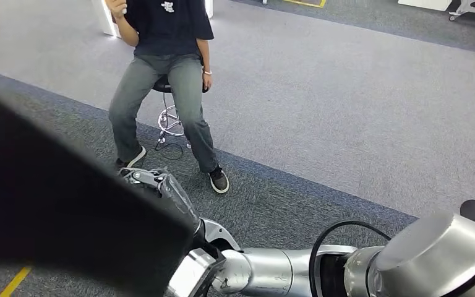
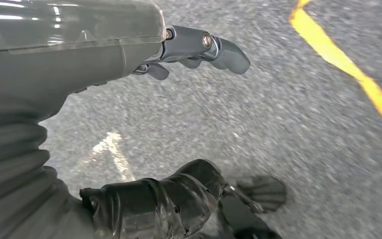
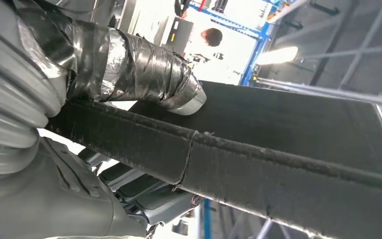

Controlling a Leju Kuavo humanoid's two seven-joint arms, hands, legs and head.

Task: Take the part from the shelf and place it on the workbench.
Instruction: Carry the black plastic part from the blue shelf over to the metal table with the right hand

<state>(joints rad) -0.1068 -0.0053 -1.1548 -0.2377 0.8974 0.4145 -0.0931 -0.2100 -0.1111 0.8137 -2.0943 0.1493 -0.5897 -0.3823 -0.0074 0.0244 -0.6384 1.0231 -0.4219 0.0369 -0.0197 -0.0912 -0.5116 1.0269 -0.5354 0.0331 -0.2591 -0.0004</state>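
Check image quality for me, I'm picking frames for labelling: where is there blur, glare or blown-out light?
Head view: evenly lit, the black part close and soft-edged. Left wrist view: carpet and yellow line smeared by motion blur. Right wrist view: background blown out white, the thumb's tape shiny with glare.

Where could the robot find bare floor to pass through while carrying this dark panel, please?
Open grey carpet lies right of the seated person, above the right arm. It is crowded at left: the black panel in the right hand blocks that side, and the person's stool stands straight ahead.
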